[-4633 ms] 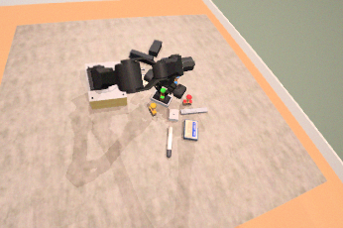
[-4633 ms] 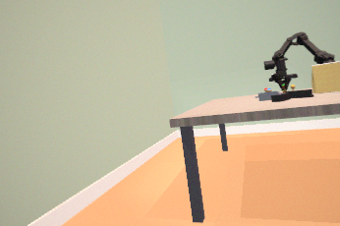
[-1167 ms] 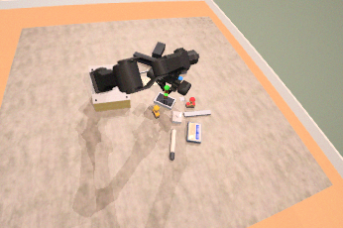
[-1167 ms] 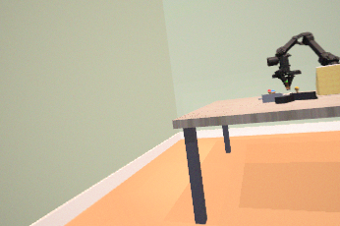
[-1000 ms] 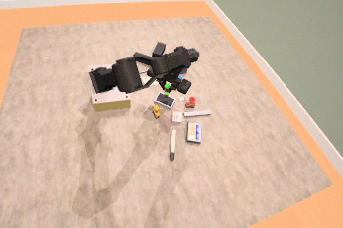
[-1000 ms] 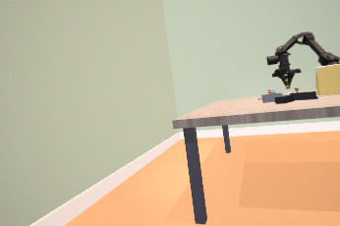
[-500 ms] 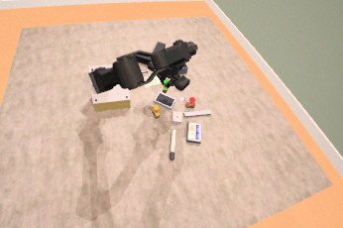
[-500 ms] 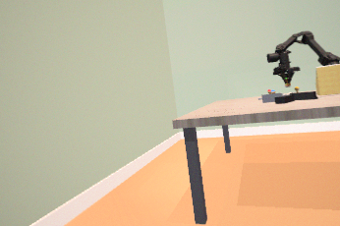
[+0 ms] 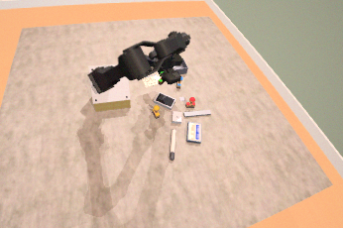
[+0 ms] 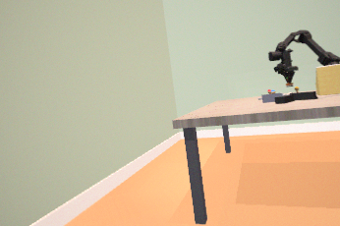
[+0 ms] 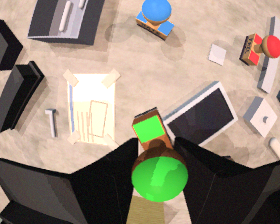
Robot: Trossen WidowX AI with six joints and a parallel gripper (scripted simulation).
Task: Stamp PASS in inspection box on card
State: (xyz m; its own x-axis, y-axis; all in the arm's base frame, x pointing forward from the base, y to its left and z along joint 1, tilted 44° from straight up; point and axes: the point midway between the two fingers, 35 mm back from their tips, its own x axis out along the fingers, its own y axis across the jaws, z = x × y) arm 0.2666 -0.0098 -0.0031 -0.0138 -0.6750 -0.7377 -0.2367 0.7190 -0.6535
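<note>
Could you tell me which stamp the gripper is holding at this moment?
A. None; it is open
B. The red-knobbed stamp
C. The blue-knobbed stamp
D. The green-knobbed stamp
D: in the wrist view the gripper is shut on the green-knobbed stamp, held between the card and the ink pad, while the blue stamp and red stamp stand on the bench.

Green-knobbed stamp (image 11: 159,175), blue-knobbed stamp (image 11: 156,11)
</note>
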